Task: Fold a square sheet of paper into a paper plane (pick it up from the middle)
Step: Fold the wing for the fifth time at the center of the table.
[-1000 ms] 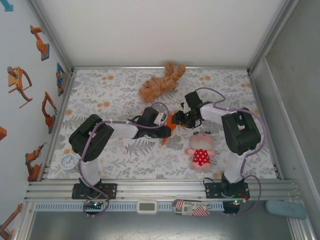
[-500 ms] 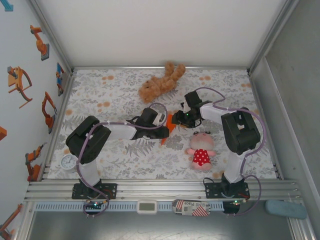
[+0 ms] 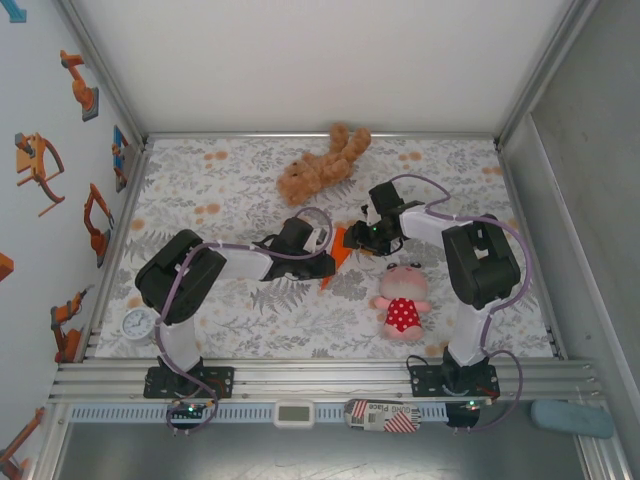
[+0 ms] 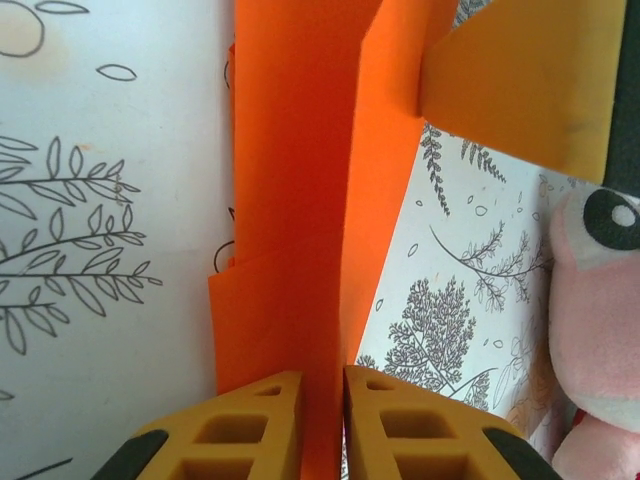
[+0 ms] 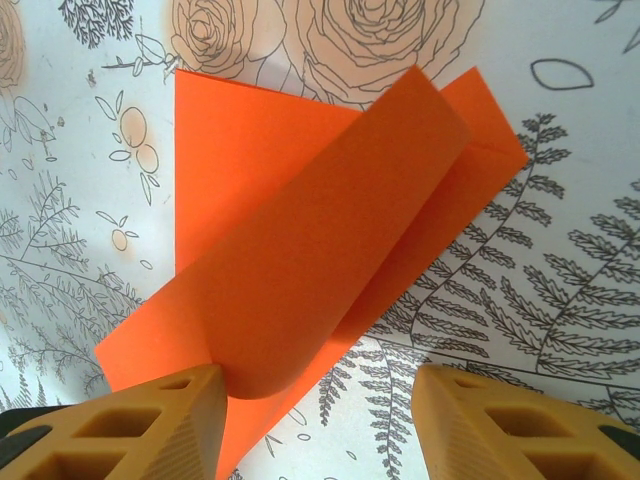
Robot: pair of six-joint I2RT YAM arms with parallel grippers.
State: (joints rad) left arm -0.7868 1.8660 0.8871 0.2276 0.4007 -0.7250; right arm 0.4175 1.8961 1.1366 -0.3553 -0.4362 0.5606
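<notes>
The left gripper [image 4: 322,378] is closing on the orange sheet of paper [image 4: 290,200] — its two yellow fingers stand either side of a raised fold that runs up between them. The right gripper [image 5: 320,385] stands released, its fingers well apart, with a curled flap of the sheet bulging into the gap and touching one finger [image 5: 170,425]. Seen from above, the sheet lies between the two grippers near the middle of the floral worktop [image 3: 220,200] — the brown plush bear [image 3: 322,165] beyond it, the pink doll [image 3: 402,298] nearer, off to the right.
</notes>
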